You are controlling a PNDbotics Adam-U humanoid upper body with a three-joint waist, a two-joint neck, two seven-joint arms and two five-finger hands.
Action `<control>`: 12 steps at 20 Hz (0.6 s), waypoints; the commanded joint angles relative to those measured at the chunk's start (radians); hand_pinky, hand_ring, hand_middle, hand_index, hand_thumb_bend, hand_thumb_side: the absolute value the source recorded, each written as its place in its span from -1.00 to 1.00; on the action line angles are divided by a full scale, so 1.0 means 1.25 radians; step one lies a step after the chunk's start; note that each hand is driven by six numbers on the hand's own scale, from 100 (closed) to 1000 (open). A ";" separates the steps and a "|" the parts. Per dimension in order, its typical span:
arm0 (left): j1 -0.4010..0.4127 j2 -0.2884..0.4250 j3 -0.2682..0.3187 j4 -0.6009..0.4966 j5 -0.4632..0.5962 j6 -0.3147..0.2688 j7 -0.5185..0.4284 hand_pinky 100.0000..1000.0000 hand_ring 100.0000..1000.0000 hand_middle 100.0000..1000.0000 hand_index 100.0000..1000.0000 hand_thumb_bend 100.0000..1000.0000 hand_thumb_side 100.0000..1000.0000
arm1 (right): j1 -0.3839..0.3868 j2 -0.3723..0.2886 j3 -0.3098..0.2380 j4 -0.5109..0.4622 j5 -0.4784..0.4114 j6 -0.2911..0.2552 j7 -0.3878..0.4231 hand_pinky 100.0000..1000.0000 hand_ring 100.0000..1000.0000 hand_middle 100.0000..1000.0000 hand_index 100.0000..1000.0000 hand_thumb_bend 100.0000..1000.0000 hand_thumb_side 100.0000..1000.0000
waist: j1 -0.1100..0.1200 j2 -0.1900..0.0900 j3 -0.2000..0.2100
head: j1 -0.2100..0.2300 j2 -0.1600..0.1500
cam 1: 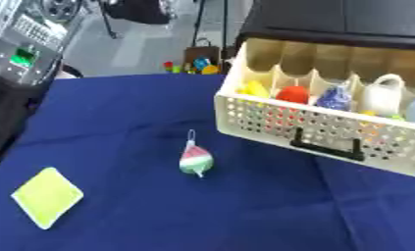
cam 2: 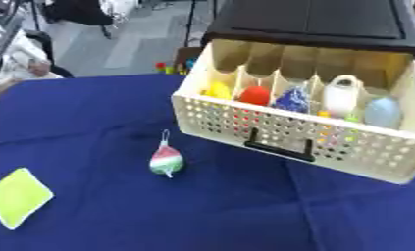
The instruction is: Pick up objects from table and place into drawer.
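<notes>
A cream perforated drawer (cam 2: pixel 279 132) stands pulled out of a black cabinet (cam 2: pixel 313 22) at the right. Its compartments hold a yellow object (cam 2: pixel 217 90), a red object (cam 2: pixel 255 95), a blue patterned object (cam 2: pixel 291 99), a white jug-like object (cam 2: pixel 343 95) and a pale blue object (cam 2: pixel 383 112). On the blue tablecloth, left of the drawer, lies a small teardrop-shaped thing (cam 1: pixel 196 161) striped red, white and green with a thin loop on top. A flat yellow-green square (cam 1: pixel 46 196) lies near the front left. My left hand shows at the top left.
The blue cloth covers the table (cam 1: pixel 116 112), with open room between the striped thing and the drawer. My left arm with a green display (cam 1: pixel 21 56) shows at the far left. Small colourful items (cam 1: pixel 189 66) sit on the floor beyond the table's far edge.
</notes>
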 commanded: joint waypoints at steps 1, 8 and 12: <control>-0.021 0.000 -0.003 -0.053 0.038 0.037 -0.032 -0.56 -0.07 -0.34 0.24 -1.00 -0.80 | -0.012 -0.019 -0.005 -0.007 -0.012 -0.007 -0.008 0.01 0.04 0.24 0.38 -1.00 0.06 | -0.004 -0.021 0.000 | -0.004 -0.010; -0.048 -0.035 -0.049 -0.052 0.122 0.084 -0.078 -0.60 -0.10 -0.38 0.22 -1.00 -0.71 | -0.021 -0.017 -0.004 -0.007 -0.026 -0.006 -0.004 0.01 0.04 0.27 0.38 -1.00 0.06 | 0.002 -0.030 -0.006 | -0.004 -0.017; -0.055 -0.045 -0.073 -0.022 0.137 0.083 -0.085 -0.60 -0.10 -0.39 0.22 -1.00 -0.69 | -0.024 -0.017 -0.005 -0.007 -0.030 -0.006 -0.003 0.01 0.04 0.28 0.38 -1.00 0.07 | 0.006 -0.028 -0.010 | -0.004 -0.015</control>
